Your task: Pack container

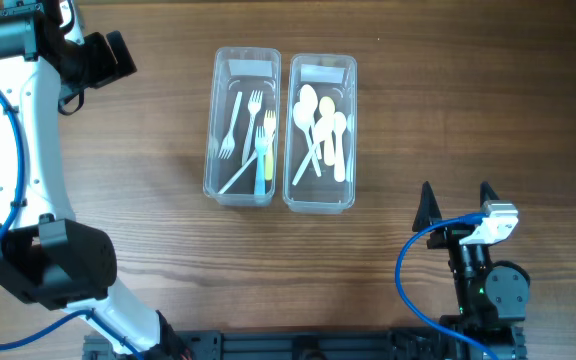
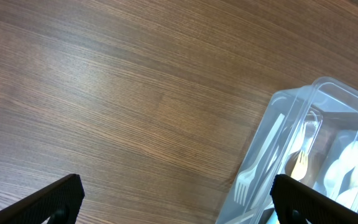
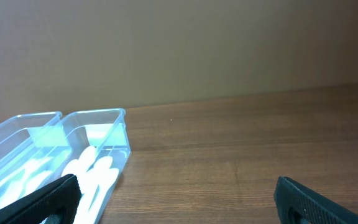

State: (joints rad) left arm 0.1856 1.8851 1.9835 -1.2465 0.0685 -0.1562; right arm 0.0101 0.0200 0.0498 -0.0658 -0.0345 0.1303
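Note:
Two clear plastic containers stand side by side at the table's middle back. The left container (image 1: pixel 218 120) holds several forks (image 1: pixel 258 140), white, yellow and blue. The right container (image 1: pixel 352 130) holds several white spoons (image 1: pixel 323 130). My left gripper (image 1: pixel 118 57) is open and empty, up at the far left, away from the containers. Its wrist view shows the fork container's corner (image 2: pixel 284 124) at the right. My right gripper (image 1: pixel 458 205) is open and empty at the front right. Its wrist view shows both containers (image 3: pixel 104 124) at the lower left.
The wooden table (image 1: pixel 468 90) is bare around the containers. The left arm's white links (image 1: pixel 28 150) run along the left edge. The right arm's base and blue cable (image 1: pixel 418 270) sit at the front right edge.

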